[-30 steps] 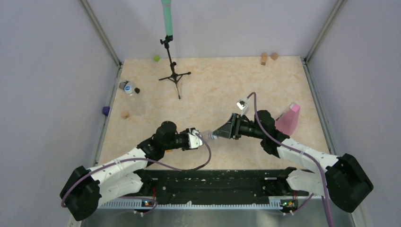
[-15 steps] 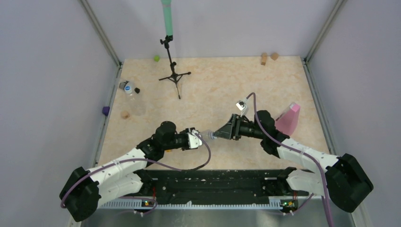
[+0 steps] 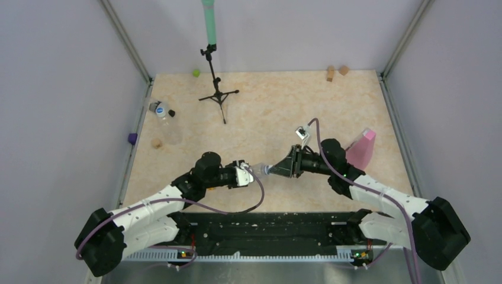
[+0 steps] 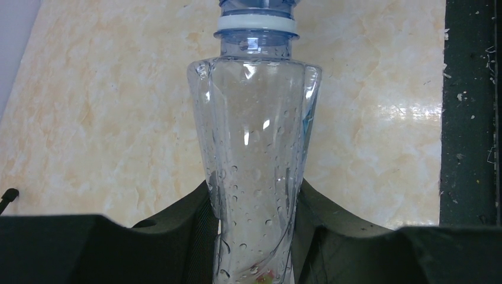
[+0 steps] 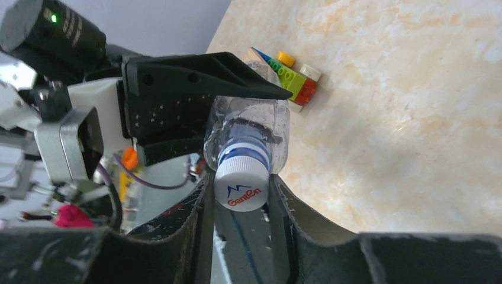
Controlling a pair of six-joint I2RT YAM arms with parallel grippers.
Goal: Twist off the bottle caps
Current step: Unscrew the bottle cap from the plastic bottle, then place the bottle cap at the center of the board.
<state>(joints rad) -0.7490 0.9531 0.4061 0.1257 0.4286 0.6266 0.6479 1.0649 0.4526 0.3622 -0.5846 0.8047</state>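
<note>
One clear bottle [image 4: 254,136] is held near centre, toward six o'clock: left gripper [image 3: 250,172] clamped on its body, right gripper [image 3: 267,170] pinching its white cap [image 5: 244,188], apparently not yet unscrewed. A second bottle [image 3: 169,127] stands at ten o'clock, its cap state unclear.

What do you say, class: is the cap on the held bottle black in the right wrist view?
No, the cap on the clear bottle is white, with a blue mark and red lettering.

Cannot see the bottle [image 4: 254,148] above its neck, cropped by the left wrist view's edge; nor its base inside the left gripper [image 4: 256,236].
</note>
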